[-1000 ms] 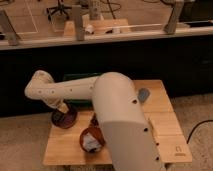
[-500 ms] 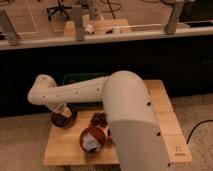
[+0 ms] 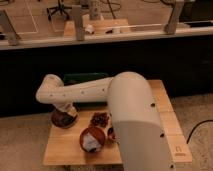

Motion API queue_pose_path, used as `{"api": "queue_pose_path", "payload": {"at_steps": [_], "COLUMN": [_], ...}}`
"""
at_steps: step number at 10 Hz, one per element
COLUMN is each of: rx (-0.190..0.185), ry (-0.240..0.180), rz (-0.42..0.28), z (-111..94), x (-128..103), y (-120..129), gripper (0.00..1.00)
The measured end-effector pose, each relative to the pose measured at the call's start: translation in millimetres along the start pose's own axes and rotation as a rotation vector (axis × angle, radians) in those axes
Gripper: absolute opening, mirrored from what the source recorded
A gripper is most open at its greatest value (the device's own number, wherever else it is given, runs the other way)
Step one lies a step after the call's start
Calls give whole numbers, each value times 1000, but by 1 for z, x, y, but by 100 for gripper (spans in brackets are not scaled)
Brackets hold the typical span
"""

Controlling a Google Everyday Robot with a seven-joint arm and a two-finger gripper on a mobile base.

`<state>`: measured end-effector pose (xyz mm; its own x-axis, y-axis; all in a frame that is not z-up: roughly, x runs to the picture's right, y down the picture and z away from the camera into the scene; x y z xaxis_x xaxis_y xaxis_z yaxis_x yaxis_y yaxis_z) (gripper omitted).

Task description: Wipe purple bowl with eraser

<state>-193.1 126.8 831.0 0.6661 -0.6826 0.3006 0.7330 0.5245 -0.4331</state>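
Observation:
The purple bowl [image 3: 61, 120] sits at the left edge of the wooden table [image 3: 65, 150]; it is dark, glossy and partly covered. My gripper [image 3: 66, 112] hangs from the white wrist straight down into or onto this bowl. The white arm [image 3: 85, 91] reaches to it from the lower right across the table. The eraser is hidden; nothing of it shows at the gripper.
An orange-red bowl [image 3: 92, 139] with a white lump stands at the front middle. A dark red cluster [image 3: 100, 119] lies beside it, and a small dark object [image 3: 112, 134] lies next to the arm. A green object [image 3: 82, 77] lies at the table's back. A dark counter wall runs behind.
The wrist has shifted slightly to the right over the purple bowl, and the big upper arm has swung a little right. The bowls have not moved.

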Motion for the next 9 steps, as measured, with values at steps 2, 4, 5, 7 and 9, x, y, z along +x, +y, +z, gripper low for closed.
{"api": "queue_pose_path", "payload": {"at_steps": [2, 4, 5, 7, 9], "rx": [-13, -18, -16, -14, -9], "ry": [4, 4, 3, 2, 0], "rz": [26, 36, 34, 25, 6], "z": [8, 11, 10, 8, 5], "x": [20, 30, 31, 27, 17], "y": [-1, -8, -15, -24, -34], "gripper": [32, 32, 32, 32, 32]}}
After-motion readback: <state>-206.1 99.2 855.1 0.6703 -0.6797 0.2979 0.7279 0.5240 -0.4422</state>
